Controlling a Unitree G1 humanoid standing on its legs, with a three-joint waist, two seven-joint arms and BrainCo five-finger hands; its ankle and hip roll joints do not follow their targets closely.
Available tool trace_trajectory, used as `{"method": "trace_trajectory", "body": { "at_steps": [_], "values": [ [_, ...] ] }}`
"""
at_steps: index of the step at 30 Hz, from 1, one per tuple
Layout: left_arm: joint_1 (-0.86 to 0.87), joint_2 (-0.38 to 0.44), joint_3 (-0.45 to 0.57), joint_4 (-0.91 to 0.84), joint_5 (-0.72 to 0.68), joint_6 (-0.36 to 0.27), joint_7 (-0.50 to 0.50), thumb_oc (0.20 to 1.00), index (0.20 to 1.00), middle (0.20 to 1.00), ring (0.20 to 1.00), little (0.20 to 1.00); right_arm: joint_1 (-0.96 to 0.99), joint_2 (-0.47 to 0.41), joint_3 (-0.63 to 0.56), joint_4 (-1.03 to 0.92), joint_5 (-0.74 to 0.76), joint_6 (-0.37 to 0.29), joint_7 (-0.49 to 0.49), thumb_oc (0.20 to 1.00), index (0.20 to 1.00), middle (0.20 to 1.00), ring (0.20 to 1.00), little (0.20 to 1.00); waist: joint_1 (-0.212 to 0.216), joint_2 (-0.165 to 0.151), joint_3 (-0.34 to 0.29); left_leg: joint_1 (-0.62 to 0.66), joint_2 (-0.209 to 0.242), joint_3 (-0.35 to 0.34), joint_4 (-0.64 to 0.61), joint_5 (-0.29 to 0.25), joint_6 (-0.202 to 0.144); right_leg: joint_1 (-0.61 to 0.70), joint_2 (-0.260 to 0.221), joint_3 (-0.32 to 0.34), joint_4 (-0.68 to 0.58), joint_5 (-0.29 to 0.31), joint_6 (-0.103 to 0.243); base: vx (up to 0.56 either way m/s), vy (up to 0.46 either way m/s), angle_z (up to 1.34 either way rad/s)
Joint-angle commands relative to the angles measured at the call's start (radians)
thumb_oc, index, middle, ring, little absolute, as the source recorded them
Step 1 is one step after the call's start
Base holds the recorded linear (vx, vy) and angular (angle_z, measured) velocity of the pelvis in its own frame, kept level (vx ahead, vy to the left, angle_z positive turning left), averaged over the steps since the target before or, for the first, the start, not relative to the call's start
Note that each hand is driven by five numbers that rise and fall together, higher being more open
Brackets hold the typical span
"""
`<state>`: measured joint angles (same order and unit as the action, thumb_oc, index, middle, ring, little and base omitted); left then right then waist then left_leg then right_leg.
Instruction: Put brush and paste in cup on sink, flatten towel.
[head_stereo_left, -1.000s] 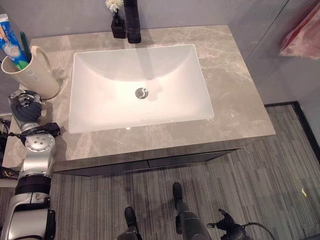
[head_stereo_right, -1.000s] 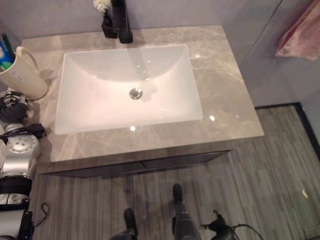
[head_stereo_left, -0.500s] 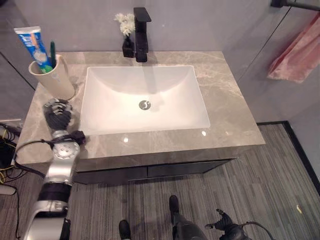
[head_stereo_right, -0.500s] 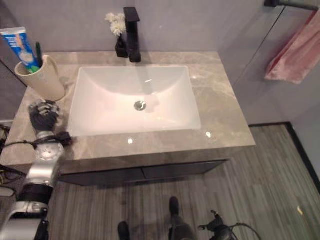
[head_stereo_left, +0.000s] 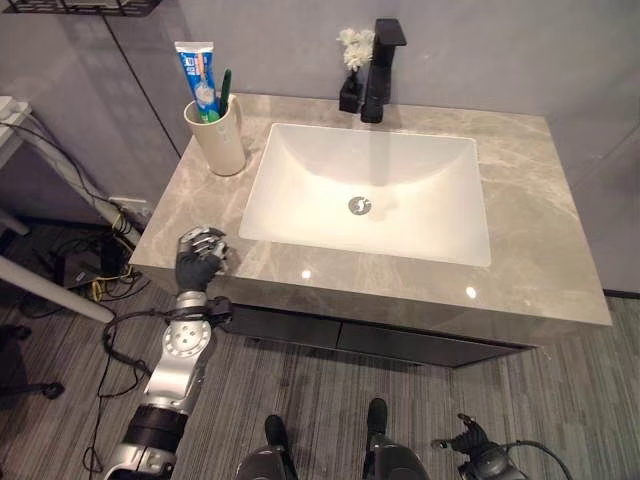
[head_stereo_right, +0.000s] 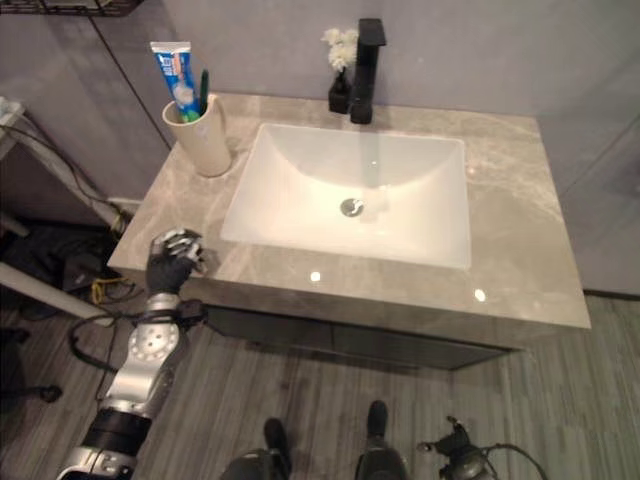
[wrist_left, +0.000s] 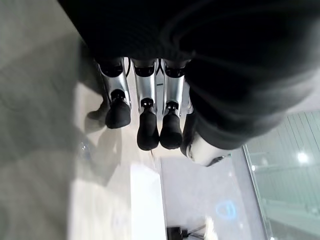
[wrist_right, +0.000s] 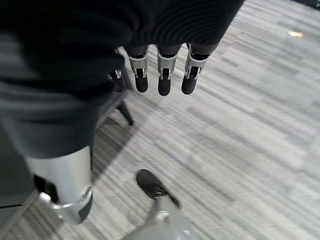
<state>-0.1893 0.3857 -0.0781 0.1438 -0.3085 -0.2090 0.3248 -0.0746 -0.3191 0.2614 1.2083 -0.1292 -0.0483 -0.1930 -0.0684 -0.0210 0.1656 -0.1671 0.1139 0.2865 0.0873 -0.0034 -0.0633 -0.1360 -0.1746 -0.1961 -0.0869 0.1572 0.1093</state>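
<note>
A cream cup (head_stereo_left: 222, 140) stands upright at the back left of the grey stone counter (head_stereo_left: 540, 240). A blue and white toothpaste tube (head_stereo_left: 198, 78) and a green toothbrush (head_stereo_left: 224, 88) stand in it. My left hand (head_stereo_left: 200, 258) hovers over the counter's front left corner, well apart from the cup. In the left wrist view its fingers (wrist_left: 147, 125) are curled nearly shut and hold nothing. My right hand (head_stereo_left: 478, 462) hangs low by the floor; its fingers (wrist_right: 165, 75) are straight and empty.
A white sink basin (head_stereo_left: 330, 170) fills the middle of the counter. A black faucet (head_stereo_left: 382, 60) and a small black vase with white flowers (head_stereo_left: 351, 92) stand behind it. A white table leg (head_stereo_left: 50, 290) and loose cables lie on the floor at the left.
The camera has swung left and back, so the whole picture shifted. My left hand has drawn back from beside the cup to the counter's front left corner.
</note>
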Motion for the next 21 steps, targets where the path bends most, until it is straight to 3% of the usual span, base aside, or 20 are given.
{"method": "trace_trajectory", "body": {
  "at_steps": [1,6,9,11,12,14,16,18,19,20,21],
  "values": [
    [0.021,0.062,0.032,-0.081,0.003,-0.061,-0.062,0.200,0.200,0.200,0.200,0.200,0.015,0.033,-0.033,0.018,0.062,-0.013,-0.023,1.000,1.000,1.000,1.000,1.000,-0.016,-0.070,-0.043,0.023,-0.020,-0.025,0.104,-0.074,0.014,0.063,-0.073,0.092,0.085,-0.047,0.067,0.02,0.208,0.04],
    [0.075,0.054,0.031,-0.092,-0.004,-0.052,-0.091,0.200,0.200,0.200,0.200,0.200,0.020,0.050,-0.066,0.020,0.104,-0.022,-0.019,1.000,1.000,1.000,1.000,1.000,-0.019,-0.074,-0.061,0.065,-0.064,-0.021,0.051,-0.078,0.052,0.056,-0.098,0.102,0.123,-0.012,0.092,0.01,0.123,0.01],
    [0.116,0.065,0.017,-0.107,0.011,-0.040,-0.131,0.200,0.200,0.200,0.200,0.200,0.020,0.063,-0.084,0.028,0.136,-0.025,-0.006,1.000,1.000,1.000,1.000,1.000,-0.014,-0.074,-0.067,0.097,-0.093,-0.030,0.018,-0.085,0.076,0.044,-0.110,0.110,0.184,0.001,0.106,0.02,0.159,0.10],
    [0.135,0.069,0.014,-0.112,0.012,-0.035,-0.143,0.200,0.200,0.200,0.200,0.200,0.015,0.070,-0.095,0.018,0.168,-0.032,-0.004,1.000,1.000,1.000,1.000,1.000,-0.016,-0.070,-0.058,0.126,-0.114,-0.042,-0.008,-0.086,0.095,0.014,-0.113,0.132,0.268,0.039,0.107,0.02,0.182,0.26],
    [0.138,0.066,0.012,-0.113,0.006,-0.034,-0.146,0.200,0.200,0.200,0.200,0.200,0.013,0.072,-0.099,0.014,0.180,-0.035,-0.006,1.000,1.000,1.000,1.000,1.000,-0.018,-0.067,-0.052,0.135,-0.117,-0.047,-0.012,-0.085,0.100,0.000,-0.109,0.140,0.300,0.052,0.105,0.03,0.164,0.23],
    [0.151,0.067,-0.001,-0.119,0.007,-0.030,-0.158,0.200,0.200,0.200,0.200,0.200,0.020,0.068,-0.107,-0.002,0.213,-0.049,-0.011,1.000,1.000,1.000,1.000,1.000,-0.038,-0.048,-0.042,0.169,-0.120,-0.076,-0.040,-0.084,0.111,-0.043,-0.020,0.206,0.383,0.016,0.091,0.08,0.163,0.11],
    [0.149,0.066,-0.018,-0.112,0.015,-0.027,-0.173,0.200,0.200,0.200,0.200,0.200,0.025,0.061,-0.114,0.011,0.238,-0.053,-0.019,1.000,1.000,1.000,1.000,1.000,-0.059,-0.034,-0.050,0.194,-0.130,-0.105,-0.068,-0.078,0.113,-0.088,0.066,0.271,0.347,-0.053,0.062,0.12,0.128,0.62],
    [0.146,0.068,-0.024,-0.111,0.015,-0.027,-0.178,0.200,0.200,0.200,0.200,0.200,0.026,0.061,-0.117,0.016,0.235,-0.052,-0.025,1.000,1.000,1.000,1.000,1.000,-0.059,-0.037,-0.049,0.201,-0.137,-0.106,-0.068,-0.087,0.116,-0.087,0.050,0.260,0.310,-0.035,0.062,0.07,0.015,0.67],
    [0.145,0.067,-0.027,-0.110,0.013,-0.026,-0.179,0.200,0.200,0.200,0.200,0.200,0.028,0.060,-0.119,0.019,0.232,-0.050,-0.027,1.000,1.000,1.000,1.000,1.000,-0.061,-0.040,-0.048,0.207,-0.142,-0.106,-0.068,-0.094,0.116,-0.101,0.038,0.257,0.284,-0.015,0.065,0.17,-0.075,0.43],
    [0.133,0.062,-0.037,-0.112,0.004,-0.026,-0.175,0.200,0.200,0.200,0.200,0.200,0.030,0.060,-0.124,0.024,0.224,-0.047,-0.031,1.000,1.000,1.000,1.000,1.000,-0.071,-0.050,-0.039,0.222,-0.150,-0.122,-0.050,-0.116,0.111,-0.137,0.008,0.259,0.218,0.047,0.084,0.15,-0.067,0.25],
    [0.132,0.062,-0.038,-0.111,0.004,-0.026,-0.174,0.200,0.200,0.200,0.200,0.200,0.030,0.060,-0.124,0.024,0.224,-0.047,-0.031,1.000,1.000,1.000,1.000,1.000,-0.072,-0.048,-0.037,0.222,-0.149,-0.124,-0.047,-0.119,0.112,-0.133,0.008,0.257,0.215,0.048,0.085,0.17,-0.072,0.09]
  ]
}}
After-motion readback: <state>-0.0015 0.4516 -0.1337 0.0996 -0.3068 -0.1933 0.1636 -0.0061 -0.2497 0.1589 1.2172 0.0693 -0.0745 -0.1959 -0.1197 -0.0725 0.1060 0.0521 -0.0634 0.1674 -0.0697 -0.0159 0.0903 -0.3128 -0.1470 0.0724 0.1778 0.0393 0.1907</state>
